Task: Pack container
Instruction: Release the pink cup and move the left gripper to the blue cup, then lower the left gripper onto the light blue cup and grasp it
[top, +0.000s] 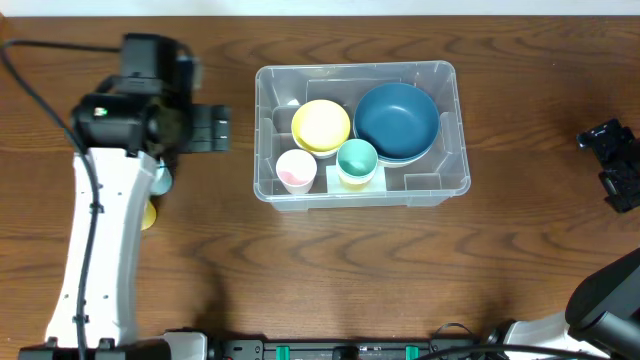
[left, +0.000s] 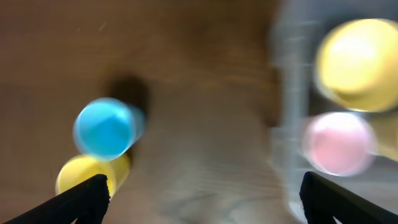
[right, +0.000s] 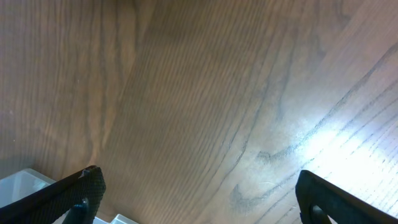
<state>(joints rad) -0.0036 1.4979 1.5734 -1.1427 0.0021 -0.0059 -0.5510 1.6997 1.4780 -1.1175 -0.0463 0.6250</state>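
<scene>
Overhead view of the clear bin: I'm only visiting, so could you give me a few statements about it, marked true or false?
1. The container holds a blue bowl and a yellow bowl. True.
2. The pink cup stands outside the container. False: it is inside, next to the teal cup.
3. A blue cup and a yellow cup stand on the table, outside the container. True.
4. The left gripper holds the blue cup. False: it is open and holds nothing.
</scene>
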